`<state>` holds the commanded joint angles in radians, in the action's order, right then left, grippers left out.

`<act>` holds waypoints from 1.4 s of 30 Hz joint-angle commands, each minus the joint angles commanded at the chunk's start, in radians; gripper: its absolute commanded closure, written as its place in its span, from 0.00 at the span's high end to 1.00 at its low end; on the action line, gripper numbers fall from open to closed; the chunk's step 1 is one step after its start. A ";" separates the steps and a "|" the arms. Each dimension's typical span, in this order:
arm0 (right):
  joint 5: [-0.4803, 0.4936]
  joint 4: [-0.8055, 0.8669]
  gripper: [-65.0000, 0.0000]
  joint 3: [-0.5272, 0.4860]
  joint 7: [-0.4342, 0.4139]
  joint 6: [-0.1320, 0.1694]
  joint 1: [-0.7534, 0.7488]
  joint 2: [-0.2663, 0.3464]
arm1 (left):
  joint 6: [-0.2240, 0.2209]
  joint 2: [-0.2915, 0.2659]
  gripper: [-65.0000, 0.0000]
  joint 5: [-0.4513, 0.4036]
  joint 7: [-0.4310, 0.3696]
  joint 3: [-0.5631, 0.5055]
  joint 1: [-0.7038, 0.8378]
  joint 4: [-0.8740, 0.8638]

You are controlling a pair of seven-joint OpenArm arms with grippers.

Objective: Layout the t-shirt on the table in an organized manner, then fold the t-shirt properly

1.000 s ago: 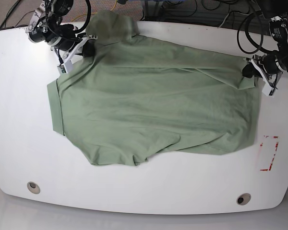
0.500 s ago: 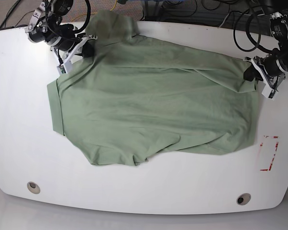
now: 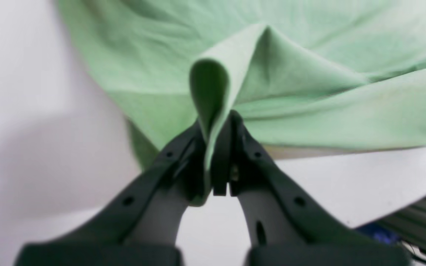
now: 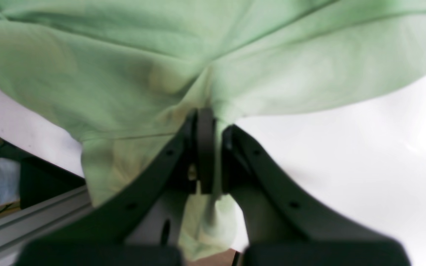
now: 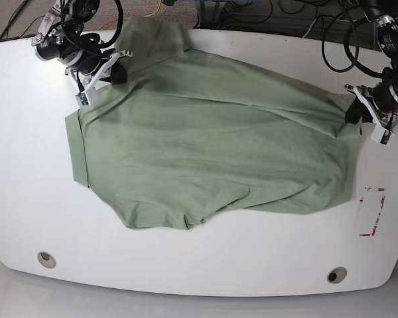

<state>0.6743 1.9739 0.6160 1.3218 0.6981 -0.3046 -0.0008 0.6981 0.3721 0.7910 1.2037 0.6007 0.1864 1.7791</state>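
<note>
Lying spread: t-shirt (image 5: 212,146) | table (image 5: 26,165) glossy white | red tape mark (image 5: 371,212)

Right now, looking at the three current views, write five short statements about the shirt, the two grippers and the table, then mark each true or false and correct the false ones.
1. The left gripper is shut on the t-shirt. True.
2. The right gripper hangs open, holding nothing. False: it pinches shirt fabric.
3. The t-shirt is already folded into a neat rectangle. False: it lies spread and wrinkled.
4. A red tape mark shows on the table. True.
5. The shirt covers both grommet holes. False: both lie bare.
</note>
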 joint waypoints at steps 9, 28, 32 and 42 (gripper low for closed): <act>-0.003 -0.005 0.00 0.038 0.005 0.000 0.106 0.029 | 0.000 -0.005 0.00 -0.002 0.000 0.006 -0.089 -0.002; -0.003 -0.091 0.00 0.035 0.005 0.000 0.457 0.120 | 0.000 -0.031 0.00 -0.003 0.002 -0.048 -0.468 -0.077; -0.003 -0.196 0.00 0.000 0.005 0.000 0.574 0.164 | 0.000 -0.031 0.00 -0.002 0.031 -0.092 -0.605 -0.121; -0.003 -0.451 0.00 -0.103 0.005 0.000 0.916 0.253 | 0.000 -0.087 0.00 -0.009 0.052 -0.091 -0.913 -0.252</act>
<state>0.6713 1.5228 0.5132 1.3265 0.6981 0.6114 0.2524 0.6981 0.2846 0.7818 1.2559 0.5102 -0.7265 1.5275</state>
